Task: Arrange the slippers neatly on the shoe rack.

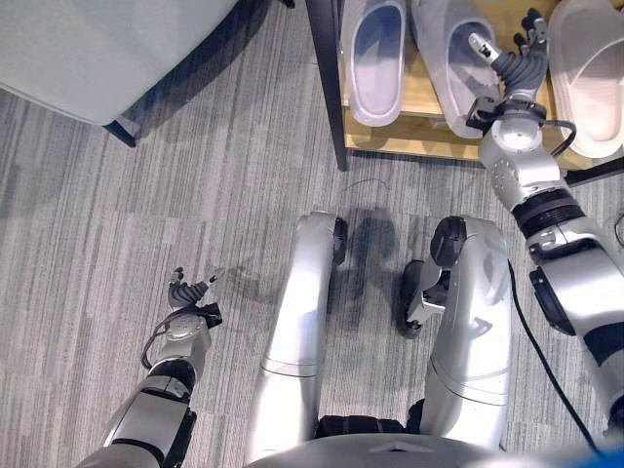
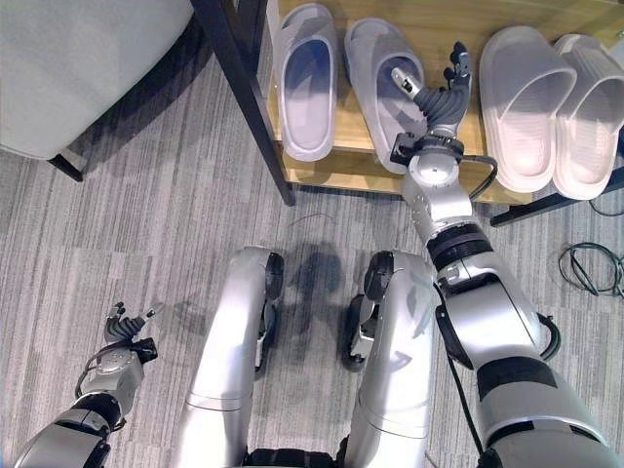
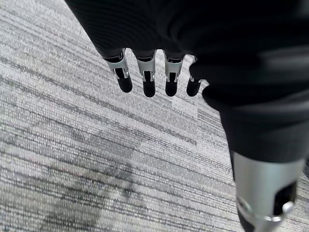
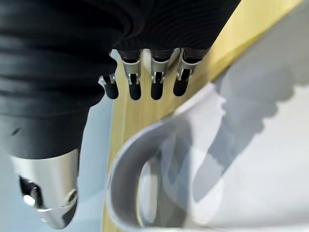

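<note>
Nearest of all, the left hand (image 2: 125, 336) hangs low over the grey striped carpet (image 1: 146, 214). Its fingers (image 3: 148, 82) are loose and hold nothing.

Farther off stands the shoe rack (image 2: 331, 168), with a pale wooden shelf and a dark post (image 2: 244, 97) at its left corner. Four slippers lie on the shelf, all flat, with their toes pointing to the back edge. At the left end a pair of light grey slippers lies side by side, a left grey slipper (image 2: 305, 78) and a right grey slipper (image 2: 375, 73). At the right end are two white slippers (image 2: 522, 102), touching each other. The grey pair and the white pair are apart.

The right hand (image 2: 436, 102) reaches over the front edge of the shelf, above the right grey slipper and the gap beside it. Its fingers (image 4: 157, 79) are stretched out and relaxed, with nothing grasped. In the right wrist view the grey slipper's strap (image 4: 140, 159) shows just below the hand.

Far to the left, a big pale grey seat stands on the carpet.
</note>
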Robot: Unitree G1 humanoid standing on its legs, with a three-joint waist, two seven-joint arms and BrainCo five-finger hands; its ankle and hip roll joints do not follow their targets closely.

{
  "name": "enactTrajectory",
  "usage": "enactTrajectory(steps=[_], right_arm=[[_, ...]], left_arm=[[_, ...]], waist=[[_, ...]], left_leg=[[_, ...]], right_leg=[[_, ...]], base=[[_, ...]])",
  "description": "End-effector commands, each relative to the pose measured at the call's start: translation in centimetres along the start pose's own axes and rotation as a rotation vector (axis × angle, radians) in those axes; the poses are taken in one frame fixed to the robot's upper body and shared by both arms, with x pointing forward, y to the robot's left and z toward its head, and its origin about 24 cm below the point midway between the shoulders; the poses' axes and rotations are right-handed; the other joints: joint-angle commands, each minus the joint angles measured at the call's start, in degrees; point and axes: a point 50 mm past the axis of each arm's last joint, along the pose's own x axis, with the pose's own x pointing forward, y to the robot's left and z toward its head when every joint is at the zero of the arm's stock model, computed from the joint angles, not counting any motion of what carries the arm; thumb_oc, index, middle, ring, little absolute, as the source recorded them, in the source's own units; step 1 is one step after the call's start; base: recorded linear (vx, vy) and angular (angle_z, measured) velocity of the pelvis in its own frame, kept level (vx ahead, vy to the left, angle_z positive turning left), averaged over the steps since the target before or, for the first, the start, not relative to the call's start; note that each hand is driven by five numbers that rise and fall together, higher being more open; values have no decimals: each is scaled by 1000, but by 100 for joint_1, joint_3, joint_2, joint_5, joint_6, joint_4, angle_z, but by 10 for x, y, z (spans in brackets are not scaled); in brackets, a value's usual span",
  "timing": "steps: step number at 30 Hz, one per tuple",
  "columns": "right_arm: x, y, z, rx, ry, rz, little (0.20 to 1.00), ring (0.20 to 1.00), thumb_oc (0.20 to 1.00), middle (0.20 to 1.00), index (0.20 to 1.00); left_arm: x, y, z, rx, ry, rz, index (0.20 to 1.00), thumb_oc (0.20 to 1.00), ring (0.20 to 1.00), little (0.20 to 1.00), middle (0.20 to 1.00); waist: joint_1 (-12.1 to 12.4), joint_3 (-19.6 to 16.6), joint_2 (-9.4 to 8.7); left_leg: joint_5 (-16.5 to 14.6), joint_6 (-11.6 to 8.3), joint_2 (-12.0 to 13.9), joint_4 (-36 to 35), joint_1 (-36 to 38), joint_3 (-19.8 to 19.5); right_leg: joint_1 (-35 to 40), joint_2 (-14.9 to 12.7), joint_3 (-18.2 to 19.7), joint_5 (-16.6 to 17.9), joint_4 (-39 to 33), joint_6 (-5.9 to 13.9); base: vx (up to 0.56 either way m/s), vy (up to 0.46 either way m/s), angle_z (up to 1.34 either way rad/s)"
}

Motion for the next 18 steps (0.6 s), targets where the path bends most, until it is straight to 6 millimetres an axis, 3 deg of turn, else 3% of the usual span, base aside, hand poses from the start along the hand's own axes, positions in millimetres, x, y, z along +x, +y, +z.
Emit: enactTrajectory(steps=[1, 5, 8, 18], right_arm=[[0, 7, 29, 30, -171, 10, 1000, 1000, 1000, 1000, 1000], [-23, -14, 2, 11, -155, -48, 1000, 1000, 1000, 1000, 1000], [-34, -17, -8, 46, -134, -43, 1000, 1000, 1000, 1000, 1000], [-60, 0, -17, 131, -107, 110, 1000, 1000, 1000, 1000, 1000]], left_arm=[[-1, 16, -5, 26, -13, 68, 1000, 1000, 1000, 1000, 1000], [-1, 15, -1, 19, -30, 88, 1000, 1000, 1000, 1000, 1000], [-1, 16, 0, 25, -35, 101, 1000, 1000, 1000, 1000, 1000], [-2, 10, 7, 31, -74, 96, 1000, 1000, 1000, 1000, 1000]], waist=[[258, -117, -201], [162, -117, -221], [140, -117, -234], [130, -117, -279]], left_leg=[[177, -85, -282, -125, -162, -847], [162, -51, -269, -89, -162, -810], [170, -35, -264, -92, -162, -799], [197, -32, -232, -106, -162, -771]], right_leg=[[566, -20, 1038, -173, 615, -320], [551, 5, 1036, -164, 663, -313], [537, 34, 1039, -172, 689, -309], [541, 26, 1021, -120, 694, -275]], base=[[0, -11, -8], [2, -7, -3], [1, -5, -1], [0, 0, 0]])
